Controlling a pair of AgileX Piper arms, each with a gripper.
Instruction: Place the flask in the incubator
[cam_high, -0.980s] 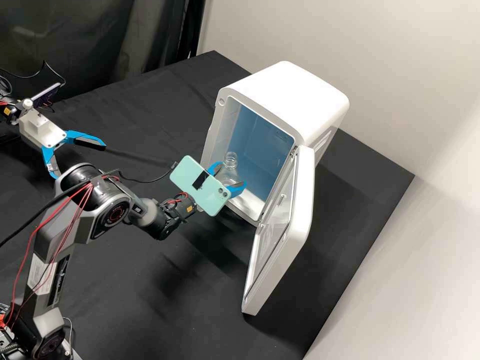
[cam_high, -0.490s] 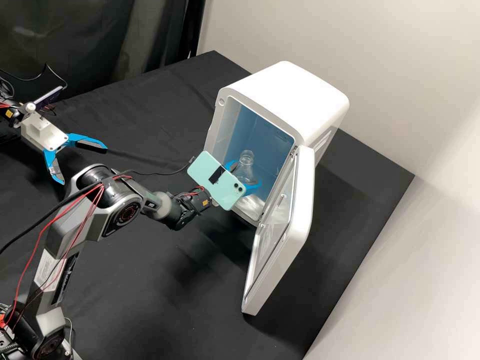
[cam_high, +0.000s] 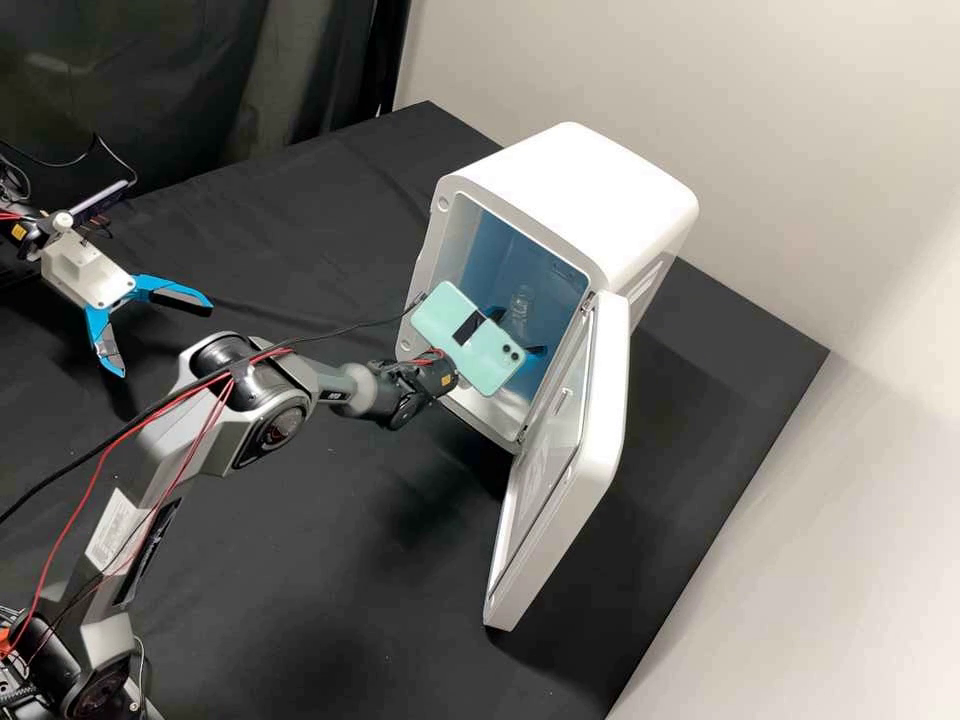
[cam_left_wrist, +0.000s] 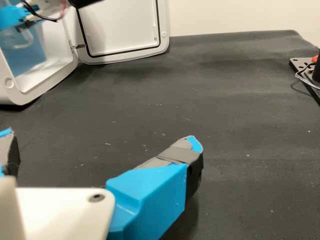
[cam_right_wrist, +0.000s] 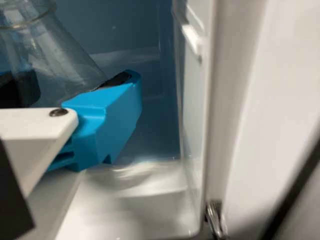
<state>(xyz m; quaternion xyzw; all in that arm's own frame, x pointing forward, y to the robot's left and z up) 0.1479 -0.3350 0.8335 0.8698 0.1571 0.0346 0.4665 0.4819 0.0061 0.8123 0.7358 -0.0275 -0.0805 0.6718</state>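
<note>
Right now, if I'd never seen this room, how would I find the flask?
Look for the white incubator standing on the black bench with its door swung open. Inside its blue chamber, behind a mint-green phone on the right arm's wrist, is the flask, held between blue jaws. It is the only see-through thing there, cone-shaped with a narrow neck.

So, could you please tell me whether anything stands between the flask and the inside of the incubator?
Nothing visible does. The incubator has its door swung wide open, and the right end effector holds the flask inside the opening, with bare floor ahead.
</note>
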